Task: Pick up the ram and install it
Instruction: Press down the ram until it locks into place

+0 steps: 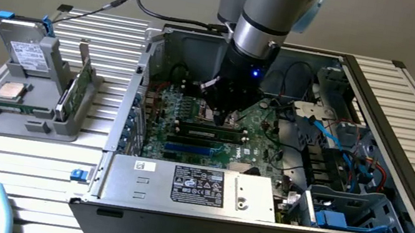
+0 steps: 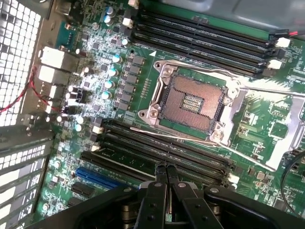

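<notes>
A dark-green ram (image 1: 206,133) with a pale label sits seated lengthwise in a black memory slot on the motherboard (image 1: 260,131), inside the open computer case (image 1: 398,186). My gripper (image 1: 220,117) hangs just above and behind it, shut, with nothing between the fingers. In the wrist view the shut gripper (image 2: 166,168) is over the bank of black memory slots (image 2: 157,150) beside the open processor socket (image 2: 190,100). Whether the tips touch the ram, I cannot tell. Another green stick (image 1: 78,88) stands upright in the grey fixture (image 1: 21,120) at the exterior view's left.
The fixture also holds a silver processor chip (image 1: 9,90) and a drive (image 1: 28,53) in a blue-tabbed bracket. The power supply (image 1: 191,186) covers the case's front; cables (image 1: 338,145) and a drive cage (image 1: 348,210) crowd the exterior view's right. The case walls close in around the arm.
</notes>
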Tool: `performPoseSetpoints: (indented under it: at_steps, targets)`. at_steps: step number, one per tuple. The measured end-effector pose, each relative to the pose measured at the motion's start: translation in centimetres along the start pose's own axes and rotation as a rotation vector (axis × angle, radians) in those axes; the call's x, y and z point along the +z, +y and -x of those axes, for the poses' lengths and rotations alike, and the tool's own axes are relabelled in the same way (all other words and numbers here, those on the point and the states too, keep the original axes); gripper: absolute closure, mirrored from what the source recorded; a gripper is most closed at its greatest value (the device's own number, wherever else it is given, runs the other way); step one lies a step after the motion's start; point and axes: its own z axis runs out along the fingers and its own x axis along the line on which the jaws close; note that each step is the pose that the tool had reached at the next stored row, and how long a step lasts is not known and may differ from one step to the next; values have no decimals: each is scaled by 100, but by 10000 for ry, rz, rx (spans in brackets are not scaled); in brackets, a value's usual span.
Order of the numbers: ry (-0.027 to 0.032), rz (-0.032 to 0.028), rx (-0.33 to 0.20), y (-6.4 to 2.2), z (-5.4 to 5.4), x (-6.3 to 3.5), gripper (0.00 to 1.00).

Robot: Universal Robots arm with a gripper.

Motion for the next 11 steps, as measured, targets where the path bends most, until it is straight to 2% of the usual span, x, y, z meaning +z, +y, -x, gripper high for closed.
performPoseSetpoints:
  at_steps: [6, 11]
  targets:
    - [-10, 81, 570, 0, -1, 0, 90]
    - [-13, 107, 740, 6, -21, -7, 90]
